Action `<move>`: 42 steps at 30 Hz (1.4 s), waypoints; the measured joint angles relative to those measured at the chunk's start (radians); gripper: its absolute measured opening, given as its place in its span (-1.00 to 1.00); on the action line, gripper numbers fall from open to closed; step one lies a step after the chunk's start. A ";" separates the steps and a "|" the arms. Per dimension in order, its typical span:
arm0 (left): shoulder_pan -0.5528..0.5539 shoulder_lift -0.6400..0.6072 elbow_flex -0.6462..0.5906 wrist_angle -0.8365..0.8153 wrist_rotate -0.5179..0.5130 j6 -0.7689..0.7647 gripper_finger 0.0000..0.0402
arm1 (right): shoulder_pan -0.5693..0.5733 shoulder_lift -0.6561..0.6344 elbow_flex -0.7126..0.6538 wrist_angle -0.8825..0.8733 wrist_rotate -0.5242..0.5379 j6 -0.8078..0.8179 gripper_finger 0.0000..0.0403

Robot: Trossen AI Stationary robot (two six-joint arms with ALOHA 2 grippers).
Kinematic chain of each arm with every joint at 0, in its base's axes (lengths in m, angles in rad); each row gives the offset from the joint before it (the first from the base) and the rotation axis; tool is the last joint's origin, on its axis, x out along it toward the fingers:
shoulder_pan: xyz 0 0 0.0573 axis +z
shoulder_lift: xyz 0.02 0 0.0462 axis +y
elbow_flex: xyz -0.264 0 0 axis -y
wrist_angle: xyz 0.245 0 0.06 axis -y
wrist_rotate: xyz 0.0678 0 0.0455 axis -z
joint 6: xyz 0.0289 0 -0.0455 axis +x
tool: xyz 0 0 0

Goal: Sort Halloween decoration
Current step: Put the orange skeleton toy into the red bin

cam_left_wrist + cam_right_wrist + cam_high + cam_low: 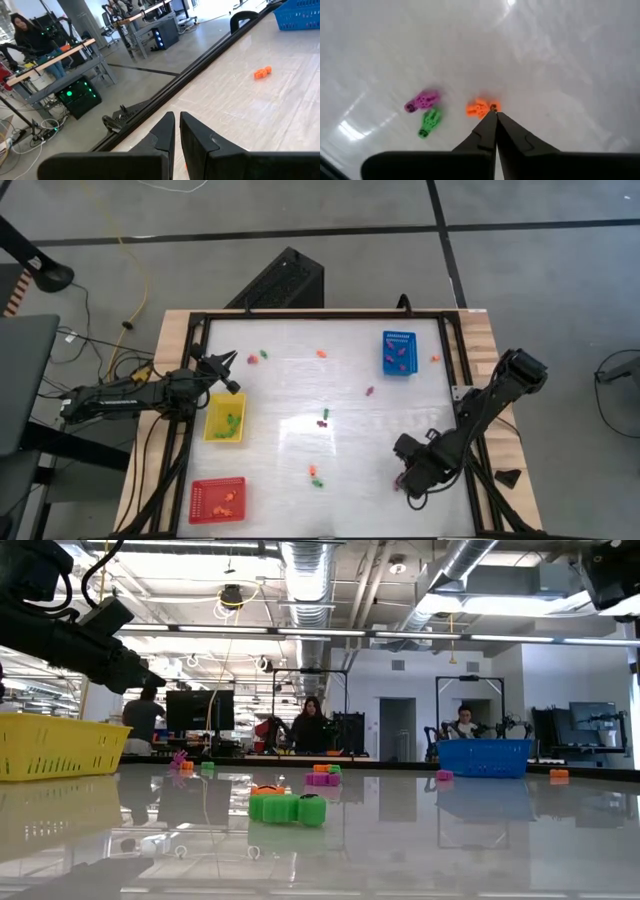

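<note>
Hovering near the table's (290, 395) front right corner, the right gripper (494, 116) is clenched, its tips above an orange piece (479, 108); it does not grip it. The left gripper (177, 120), clenched empty, waits beside the yellow tray (224, 419) at the left edge.

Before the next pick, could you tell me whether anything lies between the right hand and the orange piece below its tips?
Nothing visible does: the right hand, fingers together, has its tips above the orange piece. The purple piece and green piece lie apart, off to one side.
</note>
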 joint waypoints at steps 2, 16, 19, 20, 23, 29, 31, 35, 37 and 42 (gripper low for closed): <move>0.000 0.000 0.000 0.000 0.000 0.000 -0.91 | 0.010 0.003 0.000 -0.001 0.001 0.028 -0.78; 0.000 0.000 0.000 0.000 0.000 0.000 -0.91 | 0.002 0.104 0.000 0.002 -0.007 0.131 -0.26; 0.000 0.000 0.000 0.000 0.000 0.000 -0.91 | 0.002 0.104 0.000 -0.002 0.001 0.163 -0.07; 0.000 0.000 0.000 0.000 0.000 0.000 -0.91 | 0.002 0.104 0.000 -0.007 0.004 0.177 -0.01; 0.000 0.000 0.000 0.000 0.000 0.000 -0.91 | 0.006 0.103 -0.003 -0.011 0.022 0.212 0.12; 0.000 0.000 0.000 0.000 0.000 0.000 -0.91 | 0.018 0.103 -0.056 0.094 0.041 0.262 0.15; 0.000 0.000 0.000 0.000 0.000 0.000 -0.91 | 0.026 0.103 -0.083 0.129 0.033 0.290 0.12; 0.000 0.000 0.000 0.000 0.000 0.000 -0.91 | 0.046 0.103 -0.111 0.148 0.048 0.344 0.05; 0.000 0.000 0.000 0.000 0.000 0.000 -0.91 | 0.056 0.103 -0.116 0.147 0.051 0.367 0.01; 0.000 0.000 0.000 0.000 0.000 0.000 -0.91 | 0.074 0.103 -0.145 0.237 0.053 0.391 -0.14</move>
